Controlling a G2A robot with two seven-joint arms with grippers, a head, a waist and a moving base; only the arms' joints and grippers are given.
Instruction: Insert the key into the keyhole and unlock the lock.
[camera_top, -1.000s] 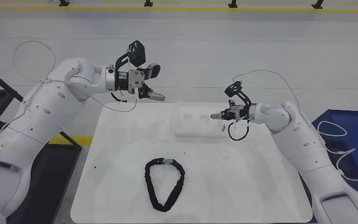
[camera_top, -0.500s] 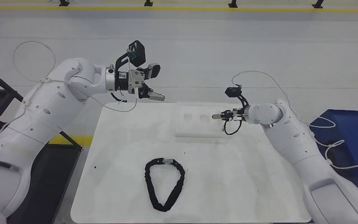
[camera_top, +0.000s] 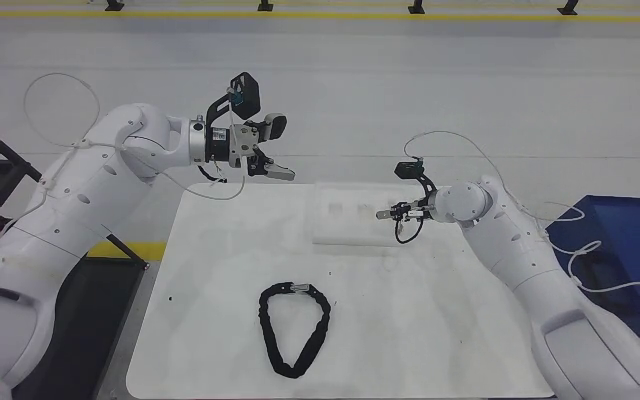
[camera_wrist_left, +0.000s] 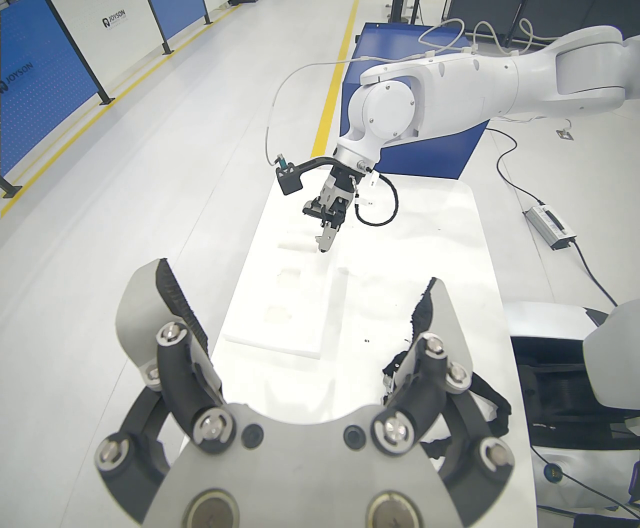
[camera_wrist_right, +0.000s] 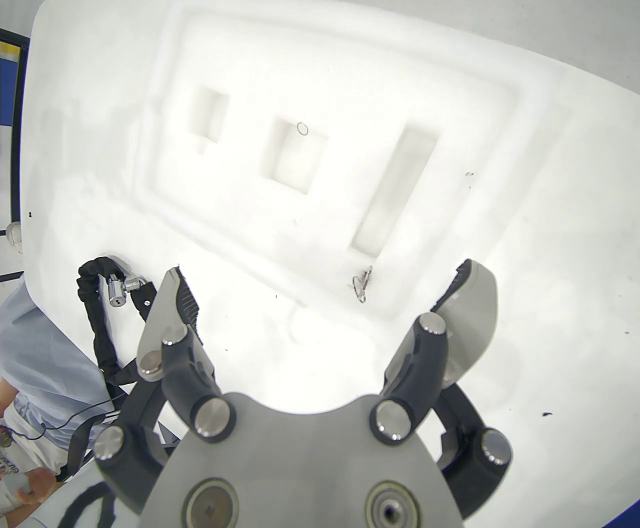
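While L end effector (camera_wrist_left: 297, 280) & R end effector (camera_wrist_right: 320, 280) are held spread, key (camera_wrist_right: 361, 285) isn't yet gripped, lock (camera_wrist_right: 116, 294) untouched; all's left.

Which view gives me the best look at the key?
Right wrist view: the key lies plain on the tray, just ahead of the open right gripper. In the top and left wrist views it is too small to make out.
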